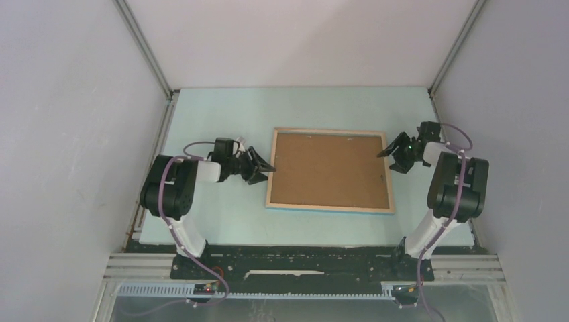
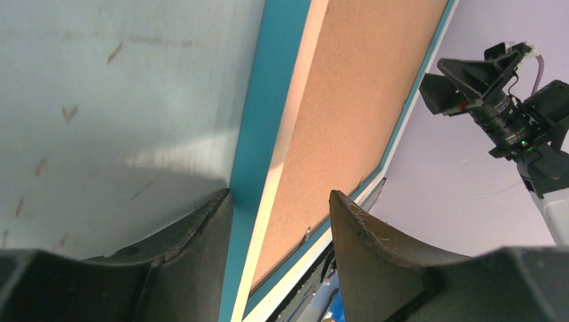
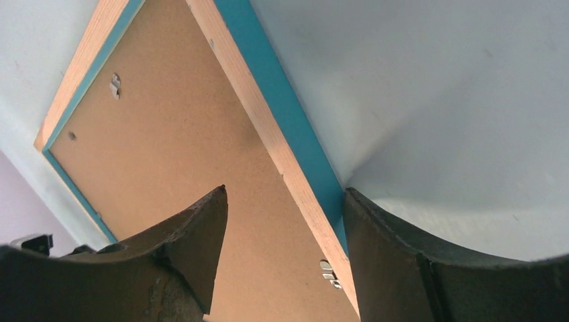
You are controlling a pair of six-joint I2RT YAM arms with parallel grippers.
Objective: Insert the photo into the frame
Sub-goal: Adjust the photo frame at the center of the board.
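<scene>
One face-down frame point(image 3: 268, 144): pale wood rim, turquoise edges, brown backing board point(image 3: 174, 147).

Place: a robot lab cell, I'd say.
Walls: plain pale panels point(image 1: 60, 134) around me.
Corners: aluminium posts point(image 1: 144, 47).
Surface: a pale green worktop point(image 1: 221, 114).
Near edge: black plate point(image 1: 288, 258) and slotted cable duct point(image 1: 302, 290), where I'm bolted down.

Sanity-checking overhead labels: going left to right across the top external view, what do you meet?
left arm → left gripper → frame, lying back up → right gripper → right arm
</scene>
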